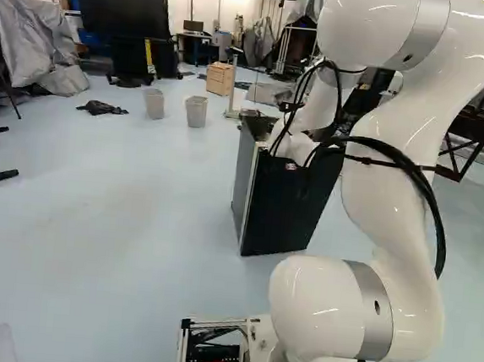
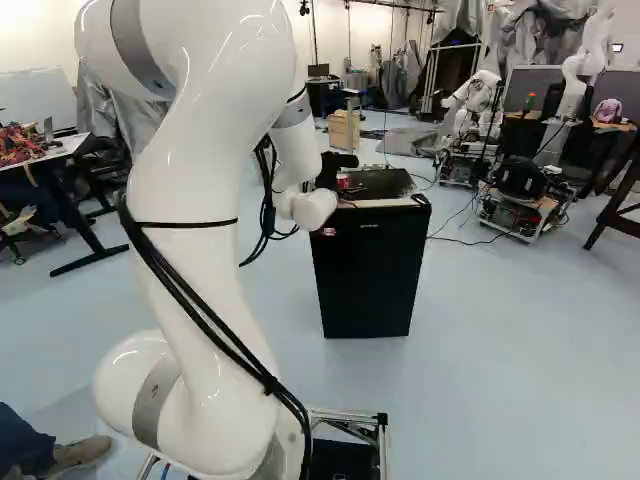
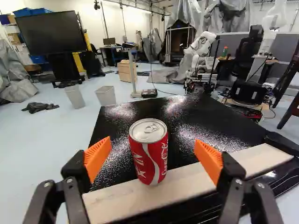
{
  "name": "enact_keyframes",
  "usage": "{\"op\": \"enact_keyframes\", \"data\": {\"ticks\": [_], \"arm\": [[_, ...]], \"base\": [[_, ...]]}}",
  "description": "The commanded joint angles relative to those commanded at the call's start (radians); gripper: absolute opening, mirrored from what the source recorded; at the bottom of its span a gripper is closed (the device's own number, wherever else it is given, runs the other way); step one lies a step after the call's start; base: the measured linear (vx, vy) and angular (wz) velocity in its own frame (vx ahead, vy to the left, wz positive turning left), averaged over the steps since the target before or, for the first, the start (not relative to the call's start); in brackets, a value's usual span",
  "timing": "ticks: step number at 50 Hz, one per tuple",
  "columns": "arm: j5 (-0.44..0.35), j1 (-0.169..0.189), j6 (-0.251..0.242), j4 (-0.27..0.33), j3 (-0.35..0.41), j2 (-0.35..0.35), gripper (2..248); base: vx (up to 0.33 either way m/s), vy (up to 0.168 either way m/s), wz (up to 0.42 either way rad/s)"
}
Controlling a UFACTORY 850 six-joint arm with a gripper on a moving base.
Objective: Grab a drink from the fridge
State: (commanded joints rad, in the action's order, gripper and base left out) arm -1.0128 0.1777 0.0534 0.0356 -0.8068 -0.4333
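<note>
Beyond the arm's wrist, the dark body of my gripper [image 2: 334,166] shows in the right base view, its fingertips hidden there. In the wrist view the gripper [image 3: 153,151] stands wide open, orange pads apart. A red and silver drink can [image 3: 148,156] stands upright on top of the small black fridge [image 3: 196,119], just ahead of the fingers and between their lines, neither pad touching it. The can overlaps the pale strip along the fridge top's edge. In the right base view the fridge [image 2: 368,270] stands ahead of the base with its dark front closed.
Two grey bins [image 1: 196,111] stand on the floor beyond the fridge, with a wooden box [image 1: 220,78] farther back. Another robot [image 2: 475,105] is behind the fridge, to the right. A table [image 2: 62,150] stands at the left of the right base view.
</note>
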Motion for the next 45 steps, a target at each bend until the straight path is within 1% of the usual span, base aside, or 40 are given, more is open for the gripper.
{"op": "enact_keyframes", "data": {"ticks": [2, 3, 7, 8, 12, 13, 18, 19, 29, 45], "arm": [[0.0, 0.0, 0.0, 0.0, 0.0, 0.0, 241], [0.0, 0.0, 0.0, 0.0, 0.0, 0.0, 205], [0.0, 0.0, 0.0, 0.0, 0.0, 0.0, 205], [0.0, 0.0, 0.0, 0.0, 0.0, 0.0, 168], [0.0, 0.0, 0.0, 0.0, 0.0, 0.0, 168], [0.0, 0.0, 0.0, 0.0, 0.0, 0.0, 130], [0.0, 0.0, 0.0, 0.0, 0.0, 0.0, 130], [0.0, 0.0, 0.0, 0.0, 0.0, 0.0, 97], [0.0, 0.0, 0.0, 0.0, 0.0, 0.004, 94], [0.0, 0.0, 0.0, 0.0, 0.002, 0.034, 94]], "base": [[0.0, 0.0, 0.0], [0.0, 0.0, 0.0], [0.0, 0.0, 0.0], [0.0, 0.0, 0.0], [0.0, 0.0, 0.0], [0.0, 0.0, 0.0], [0.0, 0.0, 0.0], [0.0, 0.0, 0.0], [0.0, 0.0, 0.0], [0.0, 0.0, 0.0]]}}
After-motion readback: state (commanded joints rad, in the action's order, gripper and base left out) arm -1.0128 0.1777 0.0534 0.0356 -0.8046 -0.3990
